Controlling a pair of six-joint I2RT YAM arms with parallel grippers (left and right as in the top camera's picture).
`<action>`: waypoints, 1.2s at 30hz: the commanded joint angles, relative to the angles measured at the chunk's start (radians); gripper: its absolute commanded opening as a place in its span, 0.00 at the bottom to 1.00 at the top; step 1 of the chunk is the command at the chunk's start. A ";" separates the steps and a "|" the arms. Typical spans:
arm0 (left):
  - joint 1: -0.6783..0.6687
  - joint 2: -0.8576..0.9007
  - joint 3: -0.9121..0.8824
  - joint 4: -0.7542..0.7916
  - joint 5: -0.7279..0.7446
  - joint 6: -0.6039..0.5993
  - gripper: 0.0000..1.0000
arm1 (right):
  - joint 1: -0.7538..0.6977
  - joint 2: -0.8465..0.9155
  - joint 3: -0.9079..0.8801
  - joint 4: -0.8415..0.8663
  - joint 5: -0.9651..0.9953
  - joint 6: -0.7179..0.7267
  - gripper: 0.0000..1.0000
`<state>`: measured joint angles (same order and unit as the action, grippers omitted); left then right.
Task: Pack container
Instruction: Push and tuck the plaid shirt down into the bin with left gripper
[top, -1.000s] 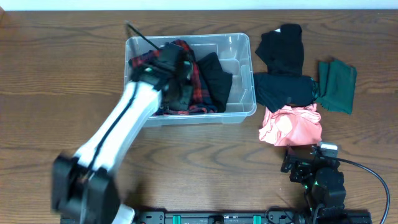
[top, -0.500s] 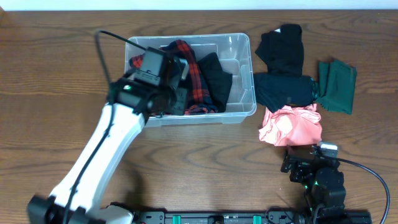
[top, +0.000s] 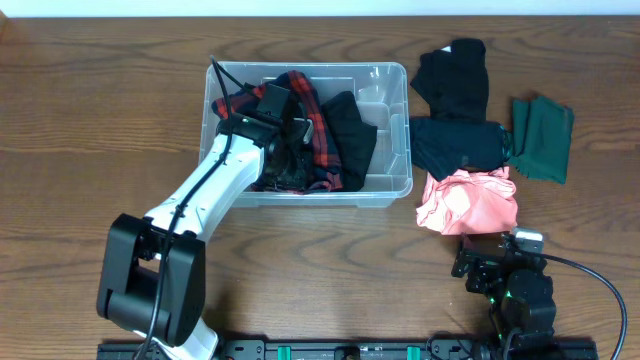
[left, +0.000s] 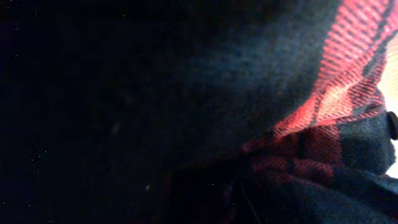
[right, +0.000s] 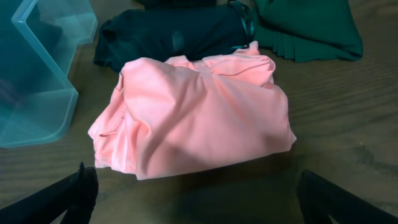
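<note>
Container (top: 392, 120): sitting on the wooden table (top: 90, 150), toward the far edge and a little left of centre, long side running left to right. Looking partly packed. Holding a red-and-navy plaid garment (top: 312, 125) heaped in the left and middle part, and a black garment (top: 352, 135) lying just to its right. Showing bare plastic at the right end.

Waiting outside, to the right of the bin: a pink garment (top: 468, 200) bunched nearest the front, a folded black piece (top: 458, 145) touching it from behind, a second black piece (top: 455, 72) farther back, and a dark green piece (top: 542, 138) lying at the far right against the folded black one. Judging the job roughly a third done, with four pieces waiting to go in.

Left gripper (top: 288, 135): reaching down into the bin, pressing into the plaid heap. Showing only dark cloth and red check hard against the lens in the wrist view. Fingertips hidden, so not being able to tell whether clenched on cloth or released. Guessing at tamping or letting go of the plaid, nothing firmer.

Right gripper (right: 196, 186): resting low near the front edge of the table, well apart from the bin, pointing at the pink garment. Fingers (right: 74, 193) spreading wide, gripping nothing, touching nothing. Pink bundle lying just ahead, probably being the next piece to go.
</note>
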<state>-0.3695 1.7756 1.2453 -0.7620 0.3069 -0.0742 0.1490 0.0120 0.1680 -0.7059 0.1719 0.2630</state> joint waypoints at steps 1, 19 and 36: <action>-0.010 0.074 -0.048 -0.032 -0.034 0.020 0.32 | -0.006 -0.005 -0.004 -0.002 0.003 0.013 0.99; 0.040 -0.279 0.117 0.092 -0.375 0.018 0.50 | -0.006 -0.005 -0.004 -0.002 0.003 0.013 0.99; 0.138 0.253 0.103 -0.013 -0.240 -0.017 0.49 | -0.006 -0.005 -0.004 -0.002 0.003 0.013 0.99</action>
<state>-0.2176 1.9141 1.4166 -0.7113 0.0269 -0.0933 0.1490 0.0120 0.1680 -0.7059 0.1719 0.2630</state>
